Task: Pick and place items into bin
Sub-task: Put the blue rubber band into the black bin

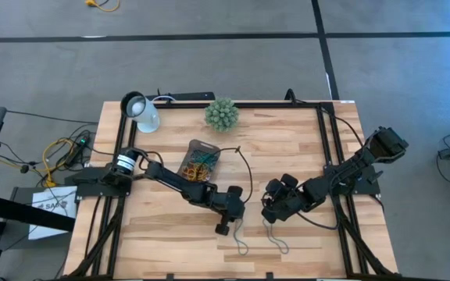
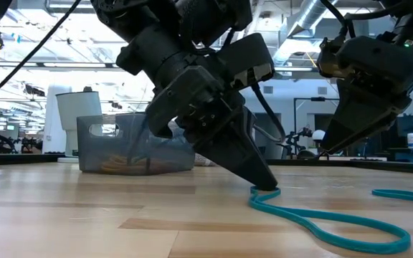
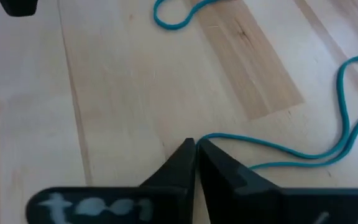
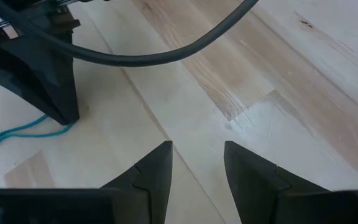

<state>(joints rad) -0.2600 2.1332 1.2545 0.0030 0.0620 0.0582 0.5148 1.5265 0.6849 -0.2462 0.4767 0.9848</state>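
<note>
Nearest the front edge, at about 6 o'clock on the table, the left gripper (image 3: 196, 144) was pinched shut on the end of a teal loop (image 2: 321, 215) lying flat. A second teal loop (image 1: 276, 240) lay just beside it. The right gripper (image 4: 197, 155) hung near, its fingers part open and empty. Farther back, at 11 o'clock, the bin (image 1: 193, 148) held many colored loops (image 1: 198, 167). I think two were left.
</note>
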